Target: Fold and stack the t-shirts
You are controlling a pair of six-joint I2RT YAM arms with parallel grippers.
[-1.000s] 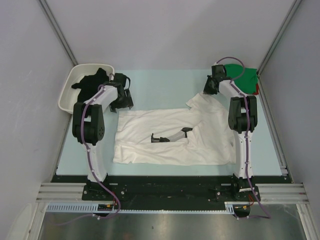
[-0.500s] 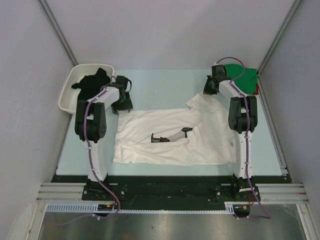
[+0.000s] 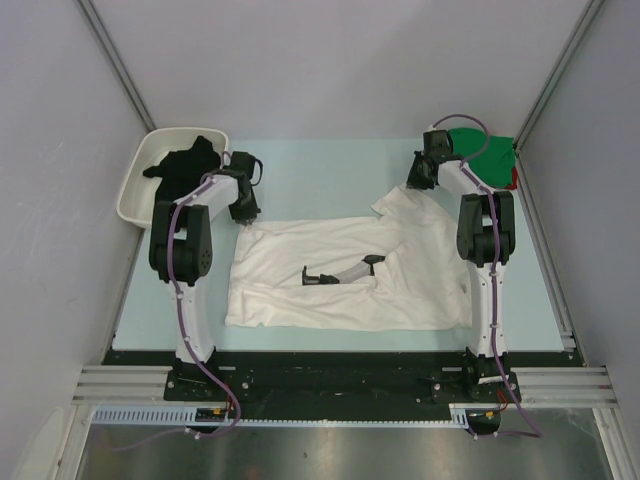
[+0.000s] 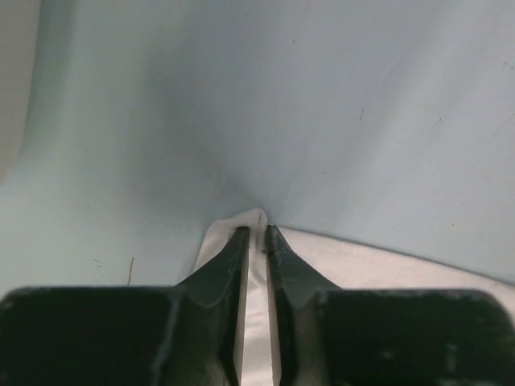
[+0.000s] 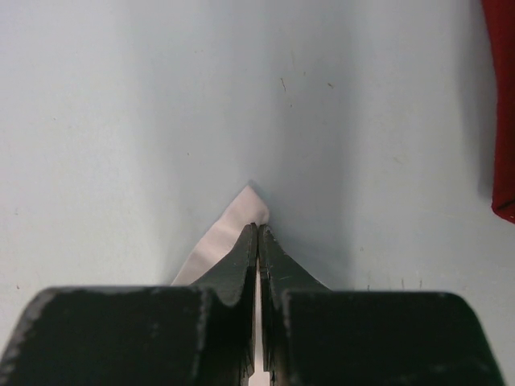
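Since a moment ago, the left hand (image 4: 257, 233) has been closing its two fingers (image 4: 225, 265). They were standing wide apart, and now only a thin gap is showing between them. One corner of the white t-shirt (image 3: 300, 245) is lying in that gap and poking out just past the fingertips. I cannot tell if the left hand is squeezing the cloth yet or only sitting around it.

The right hand (image 5: 257, 227) is shut tight and is pinching another corner of the white t-shirt. A small white point is sticking out in front of its fingertips. Both hands are sitting low over the pale blue counter (image 3: 320, 175). The rest of the white t-shirt is lying spread out flat behind the two hands, between the two arms.

The black t-shirt (image 3: 185, 160) is lying in the white tray (image 3: 135, 195), off to the left of the left hand. The green t-shirt (image 3: 490, 150) is lying near the right hand, on its right side. The red t-shirt (image 5: 500, 104) is peeking out farther to the right of the right hand, not touching it.
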